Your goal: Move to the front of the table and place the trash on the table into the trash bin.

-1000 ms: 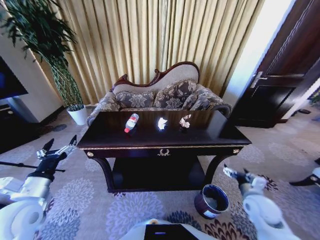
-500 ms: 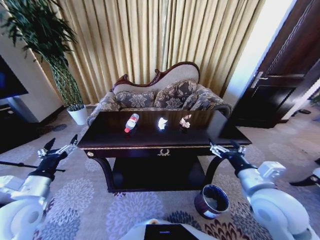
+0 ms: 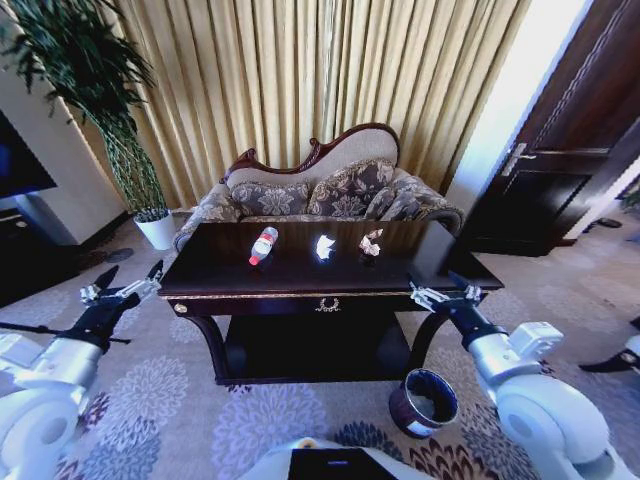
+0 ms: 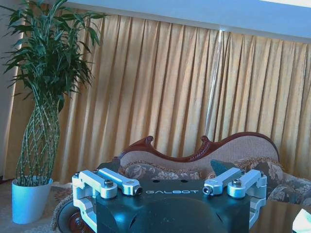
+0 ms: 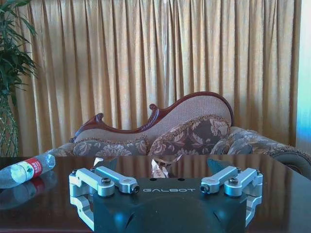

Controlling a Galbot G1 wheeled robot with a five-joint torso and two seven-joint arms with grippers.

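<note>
robot facing the front of the dark worktop (image 3: 300,272). three pieces of trash lie in a row on its far half, apart from one another: a clear plastic bottle (image 3: 263,245) with a red label, on its side; a crumpled white paper (image 3: 324,246) in the middle; a crumpled beige wrapper (image 3: 371,242) toward the robot's right. the right pincer (image 3: 440,294) hovers at the worktop's front right edge, fingers spread wide and holding nothing; the right wrist view looks along the glossy top toward the wrapper. the left pincer (image 3: 122,292) hangs off the left front corner, also wide and holding nothing. the round dark trash bin (image 3: 424,400) stands on the carpet by the right front leg; its contents cannot be made out. handling, as a judgement: all three items look light. the bottle is smooth and may roll, so a grasp across its body suits. the paper and wrapper are soft and should crush under the fingers, so any raised fold will serve.
</note>
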